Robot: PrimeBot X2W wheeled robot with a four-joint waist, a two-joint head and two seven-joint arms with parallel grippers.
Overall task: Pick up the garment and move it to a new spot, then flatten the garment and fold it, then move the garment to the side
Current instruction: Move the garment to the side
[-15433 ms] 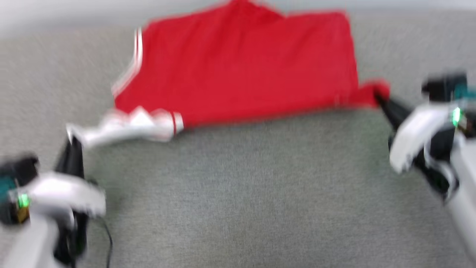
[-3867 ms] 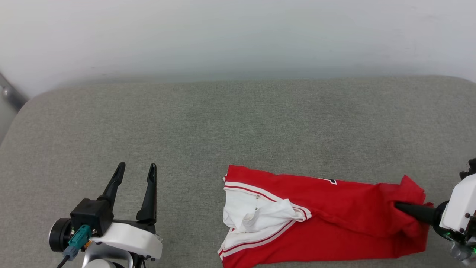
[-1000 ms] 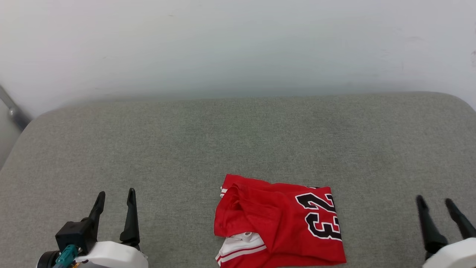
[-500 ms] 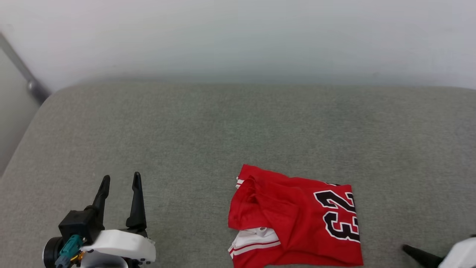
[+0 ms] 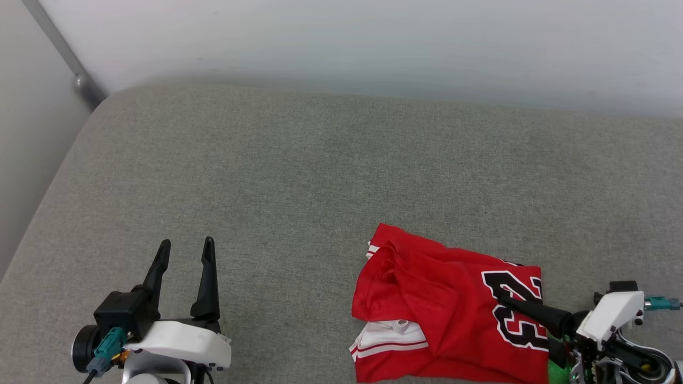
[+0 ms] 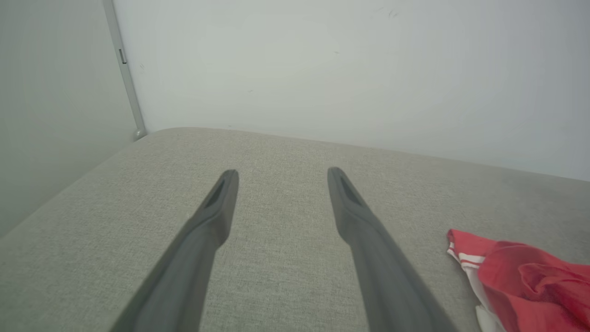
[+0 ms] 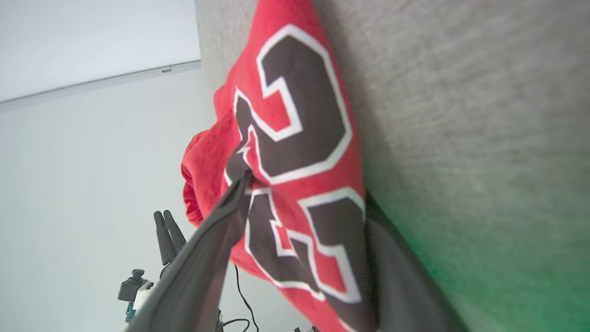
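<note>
Right claw (image 5: pixel 517 320), clear a second ago, now straddles wide-open the edge of the folded red-and-white jersey garment (image 5: pixel 437 309), black "23" within its span; side-move apparently starting; left claw (image 5: pixel 185 245) wide, empty.

Garment (image 5: pixel 443 298) lies on cushion (image 5: pixel 320 176), right of left pincer (image 5: pixel 187 241).

A wide grey fabric surface (image 5: pixel 299 176) is seen, bounded at the back by a plain white wall (image 5: pixel 373 42). A thin grey metal strip (image 5: pixel 60 48) is seen along the wall's left corner.
</note>
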